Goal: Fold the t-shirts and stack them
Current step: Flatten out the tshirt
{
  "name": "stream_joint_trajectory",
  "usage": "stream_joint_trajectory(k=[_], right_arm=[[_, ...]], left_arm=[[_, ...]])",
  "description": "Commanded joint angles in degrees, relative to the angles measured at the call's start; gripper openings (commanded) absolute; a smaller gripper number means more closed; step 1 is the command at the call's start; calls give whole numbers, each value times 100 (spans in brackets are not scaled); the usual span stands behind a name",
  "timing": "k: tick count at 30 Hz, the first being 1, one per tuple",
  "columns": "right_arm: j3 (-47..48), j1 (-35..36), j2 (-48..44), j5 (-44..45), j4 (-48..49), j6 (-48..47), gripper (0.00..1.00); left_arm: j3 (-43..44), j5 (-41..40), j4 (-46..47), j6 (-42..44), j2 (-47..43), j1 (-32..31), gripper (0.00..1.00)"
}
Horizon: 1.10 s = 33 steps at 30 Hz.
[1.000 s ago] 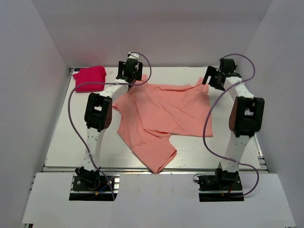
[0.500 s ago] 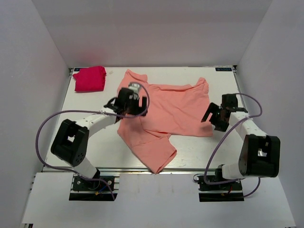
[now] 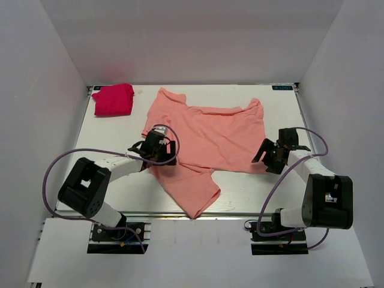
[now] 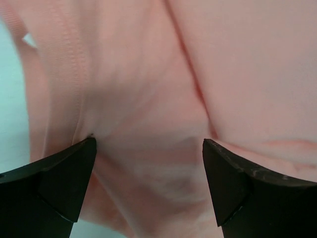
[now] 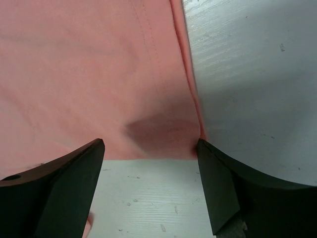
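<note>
A salmon pink t-shirt lies spread and creased across the middle of the white table, one part trailing toward the near edge. A magenta-red t-shirt sits as a small folded bundle at the far left corner. My left gripper is open, low over the pink shirt's left side; its fingers straddle a raised fold of pink cloth. My right gripper is open at the shirt's right near corner; the hem corner lies between its fingers, with bare table below.
The white table is walled by white panels at the back and both sides. Purple cables loop from both arms above the table. Bare table shows right of the hem in the right wrist view.
Both arms have swung back from the far edge toward the near side. The left gripper came down on the shirt's left side, the right one onto its right near corner. The shirt's far part lies much as before.
</note>
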Motion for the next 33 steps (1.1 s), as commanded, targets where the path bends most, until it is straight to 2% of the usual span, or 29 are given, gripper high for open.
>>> stream_joint_trajectory(k=[1,5,9,14,19,26,30,33], right_arm=[[52,18,230,-217,277,-20,80],[193,0,415,19,189,-55,80],[333,-17,573,186,233,76,80],[536,35,811,-164,364,33,74],[536,123,310,-227,242,-327,75],[563,895,-226,-289,-566,-574,77],[326,1195,-192,-34,-584,-425,77],[299,1441,71,28,-505,-320,75]], left_arm=[[105,-1371,-740,-423,301,131,99],[466,-1969,-917,-512,591,446,99],[913,-2041,-986,-399,924,675,99],[1441,-1628,-627,199,1031,755,99],[1785,-1241,-810,482,742,606,99],[1487,-179,-1759,254,-628,474,99],[522,621,-1760,-115,-1446,229,99],[107,955,-2163,-493,-1780,-62,99]])
